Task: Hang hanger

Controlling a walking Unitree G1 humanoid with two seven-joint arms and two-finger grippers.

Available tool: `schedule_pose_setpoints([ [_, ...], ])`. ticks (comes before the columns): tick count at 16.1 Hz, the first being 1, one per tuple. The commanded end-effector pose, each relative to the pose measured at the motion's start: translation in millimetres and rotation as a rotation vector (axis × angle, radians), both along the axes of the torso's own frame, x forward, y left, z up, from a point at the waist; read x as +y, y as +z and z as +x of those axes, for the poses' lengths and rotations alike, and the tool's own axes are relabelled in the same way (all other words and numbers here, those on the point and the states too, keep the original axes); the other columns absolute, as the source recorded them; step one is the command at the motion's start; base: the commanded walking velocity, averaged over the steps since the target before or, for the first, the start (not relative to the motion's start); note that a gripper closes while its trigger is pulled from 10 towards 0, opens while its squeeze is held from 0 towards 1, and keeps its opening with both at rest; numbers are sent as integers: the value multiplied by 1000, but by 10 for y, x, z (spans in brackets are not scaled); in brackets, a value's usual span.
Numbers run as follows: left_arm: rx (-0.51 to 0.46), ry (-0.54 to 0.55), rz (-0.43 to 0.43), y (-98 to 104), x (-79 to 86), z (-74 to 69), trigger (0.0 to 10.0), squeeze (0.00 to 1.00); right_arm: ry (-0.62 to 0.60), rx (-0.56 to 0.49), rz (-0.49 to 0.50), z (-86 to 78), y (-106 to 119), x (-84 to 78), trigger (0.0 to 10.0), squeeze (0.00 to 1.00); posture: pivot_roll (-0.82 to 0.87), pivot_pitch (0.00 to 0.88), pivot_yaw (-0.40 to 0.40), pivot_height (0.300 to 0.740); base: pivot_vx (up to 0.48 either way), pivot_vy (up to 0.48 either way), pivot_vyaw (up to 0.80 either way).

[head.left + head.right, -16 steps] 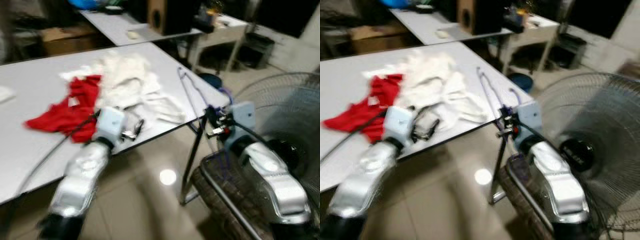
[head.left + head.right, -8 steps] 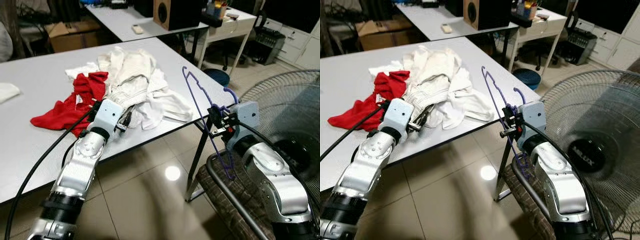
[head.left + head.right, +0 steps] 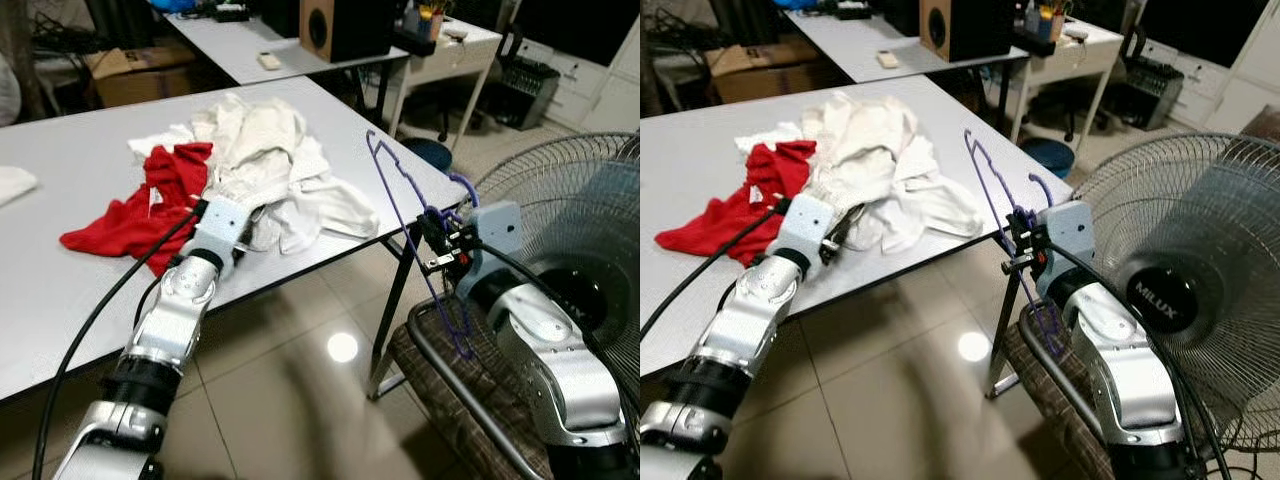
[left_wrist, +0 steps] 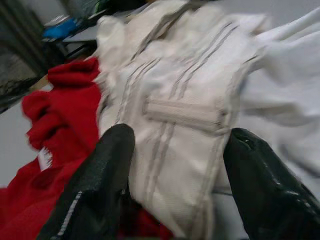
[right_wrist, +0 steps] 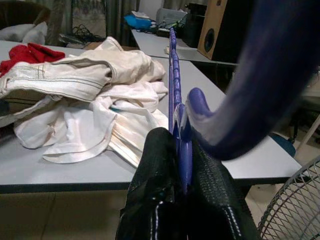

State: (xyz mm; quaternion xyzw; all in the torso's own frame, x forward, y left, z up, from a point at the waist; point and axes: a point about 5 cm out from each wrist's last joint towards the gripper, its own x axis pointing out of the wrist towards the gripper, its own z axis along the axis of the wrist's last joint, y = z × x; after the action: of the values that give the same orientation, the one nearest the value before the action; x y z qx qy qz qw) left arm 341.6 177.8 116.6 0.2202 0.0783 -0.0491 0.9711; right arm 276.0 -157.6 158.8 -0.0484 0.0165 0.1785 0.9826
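Right now, purple hanger [image 3: 405, 225] pinched, right hand [image 3: 437, 243]

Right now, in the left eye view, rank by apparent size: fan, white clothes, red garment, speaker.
1. Fan, though nearest the camera.
2. White clothes.
3. Red garment.
4. Speaker, farthest, so its real size is unsure.

You have two grippers: left gripper [image 3: 243, 240] at cloth pile, right gripper [image 3: 432, 240] beside table corner. One purple hanger [image 3: 405, 225]. One red garment [image 3: 140, 210] on near table [image 3: 60, 300]. White clothes [image 3: 270, 170] in one heap next to red garment; count of pieces unclear. Three tables: near one, second table [image 3: 240, 50] behind it, third table [image 3: 450, 45] behind to its right. One speaker [image 3: 340, 25] on second table. One fan [image 3: 1180, 290] right of near table. One cardboard box [image 3: 130, 70] behind near table.
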Motion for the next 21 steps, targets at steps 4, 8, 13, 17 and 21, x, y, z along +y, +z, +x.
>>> schedule_pose_setpoints([
  [4, -46, 33, 2, 48, 12, 88, 0, 0, 19, -19, -18, 35, 41, 26, 10000, 0, -160, 0, -44, 740, 0, 0, 0],
  [8, -86, -17, -40, 124, -66, 100, 0, 0, 47, -13, -27, -1, 1, 42, 10000, 0, -157, 0, -41, 740, 0, 0, 0],
  [13, -102, -30, -175, 179, -68, 111, 0, 0, 85, -21, -19, -84, -20, 10, 10000, 0, -159, 0, -23, 740, 0, 0, 0],
  [17, -144, -64, -308, 384, -72, 182, 0, 0, 288, 16, -2, -207, -23, 69, 10000, 0, -151, 0, -10, 740, 0, 0, 0],
  [21, -268, -176, -346, 871, -167, 246, 0, 0, 453, 63, -12, -308, -15, 108, 10000, 0, -126, 0, -29, 740, 0, 0, 0],
])
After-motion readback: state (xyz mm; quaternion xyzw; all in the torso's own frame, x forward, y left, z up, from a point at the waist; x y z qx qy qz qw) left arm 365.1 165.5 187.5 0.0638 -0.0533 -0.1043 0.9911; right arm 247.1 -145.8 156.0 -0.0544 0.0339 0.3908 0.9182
